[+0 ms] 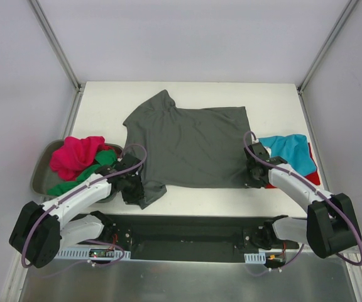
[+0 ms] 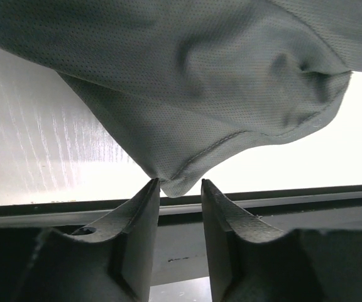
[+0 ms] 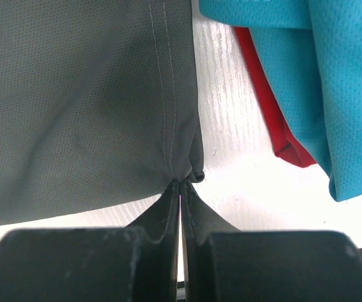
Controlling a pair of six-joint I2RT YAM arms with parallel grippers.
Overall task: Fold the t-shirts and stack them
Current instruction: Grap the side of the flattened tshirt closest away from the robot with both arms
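Five shirts are in view. The dark grey shirt (image 1: 190,148) lies spread over the middle of the table (image 1: 105,107). The right end effector (image 3: 180,182) is pressed together, pinching the stitched hem at the shirt's near right corner. The left end effector (image 2: 180,184) has its fingers parted. The shirt's near left corner hangs at the mouth of that gap and touches one fingertip, unclamped. At the table's right edge the teal shirt (image 1: 288,151) lies on the red shirt (image 1: 313,175). On the left, the pink shirt (image 1: 74,154) and green shirt (image 1: 83,176) are bunched in the tray (image 1: 41,170).
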